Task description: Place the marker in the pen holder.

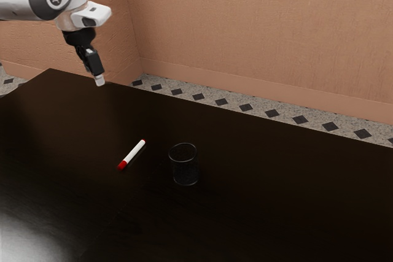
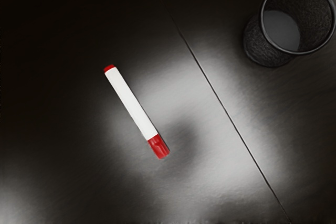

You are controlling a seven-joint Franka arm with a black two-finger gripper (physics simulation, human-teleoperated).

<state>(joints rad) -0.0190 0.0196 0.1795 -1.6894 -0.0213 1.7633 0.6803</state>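
Gripper (image 1: 100, 80): raised, far side, exterior view's left, likely for approach clearance; opening cannot be told | Marker (image 2: 130, 104): flat near upright pen holder (image 1: 185, 172), presumably easing transfer

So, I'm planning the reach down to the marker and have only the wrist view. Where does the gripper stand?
Observer: In the exterior view, the gripper hangs in the view's upper left, raised and well apart from the marker.

Operator: Thanks. And what lies beyond the table?

Observer: A strip of patterned floor, then a tan wall.

Operator: Which way does the gripper lean?

Observer: Its tip points down, slanting toward the exterior view's right.
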